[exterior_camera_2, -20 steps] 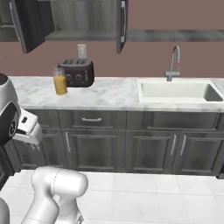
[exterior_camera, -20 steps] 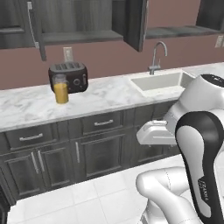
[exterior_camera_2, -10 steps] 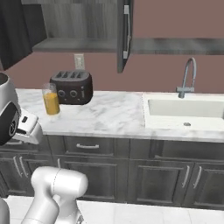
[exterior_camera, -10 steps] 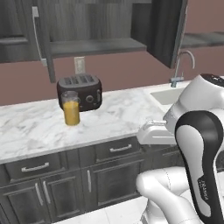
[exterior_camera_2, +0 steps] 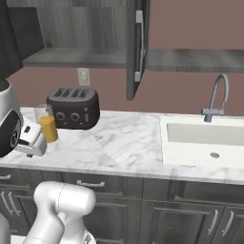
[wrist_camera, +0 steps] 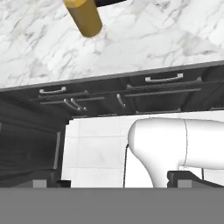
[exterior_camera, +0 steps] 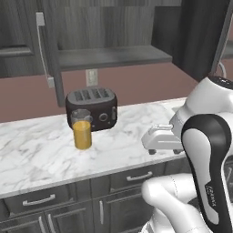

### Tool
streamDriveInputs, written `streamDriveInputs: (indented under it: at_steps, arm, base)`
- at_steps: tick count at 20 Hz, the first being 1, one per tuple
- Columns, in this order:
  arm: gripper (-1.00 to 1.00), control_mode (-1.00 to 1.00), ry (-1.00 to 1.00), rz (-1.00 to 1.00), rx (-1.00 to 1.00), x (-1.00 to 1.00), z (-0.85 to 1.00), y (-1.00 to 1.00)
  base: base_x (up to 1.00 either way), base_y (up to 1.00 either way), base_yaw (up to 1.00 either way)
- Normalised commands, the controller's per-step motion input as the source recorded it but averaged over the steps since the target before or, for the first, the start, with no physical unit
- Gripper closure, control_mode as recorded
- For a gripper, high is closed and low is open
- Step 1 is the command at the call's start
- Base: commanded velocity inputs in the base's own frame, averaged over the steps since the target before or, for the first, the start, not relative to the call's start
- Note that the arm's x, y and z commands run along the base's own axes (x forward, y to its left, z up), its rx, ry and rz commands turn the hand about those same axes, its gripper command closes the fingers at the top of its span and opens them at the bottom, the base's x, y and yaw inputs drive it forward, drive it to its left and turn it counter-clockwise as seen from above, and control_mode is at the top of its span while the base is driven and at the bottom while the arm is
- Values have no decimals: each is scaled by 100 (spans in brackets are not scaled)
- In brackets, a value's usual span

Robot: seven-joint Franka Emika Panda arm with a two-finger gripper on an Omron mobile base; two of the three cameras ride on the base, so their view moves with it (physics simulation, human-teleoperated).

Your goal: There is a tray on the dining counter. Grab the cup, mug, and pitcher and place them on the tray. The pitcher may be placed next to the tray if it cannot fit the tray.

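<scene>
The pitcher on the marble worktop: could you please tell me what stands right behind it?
A black four-slot toaster stands just behind the pitcher. The pitcher covers the toaster's lower left front, and whether they touch cannot be told.

Glossy white rounded arm (exterior_camera: 207, 150), black joint bands, small grey lettering.

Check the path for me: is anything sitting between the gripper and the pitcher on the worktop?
Nothing visible does. The pitcher stands upright on the marble worktop just in front of the toaster, which is behind it, not in the way. The open gripper is off to its right over the floor in front of the worktop.
</scene>
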Motion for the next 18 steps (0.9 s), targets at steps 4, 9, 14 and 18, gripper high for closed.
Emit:
streamDriveInputs:
  at_steps: [4,9,14,18]
  arm:
    - [-100,100,0,0,0,0,0,0]
    - [-100,-100,2,4,-6,57,0,17]
    - [-100,-100,3,6,-9,89,5,34]
    - [-100,-100,5,10,-12,86,2,44]
  base:
    - [32,11,5]
    - [9,4,1]
    - [0,0,0]
    - [0,0,0]
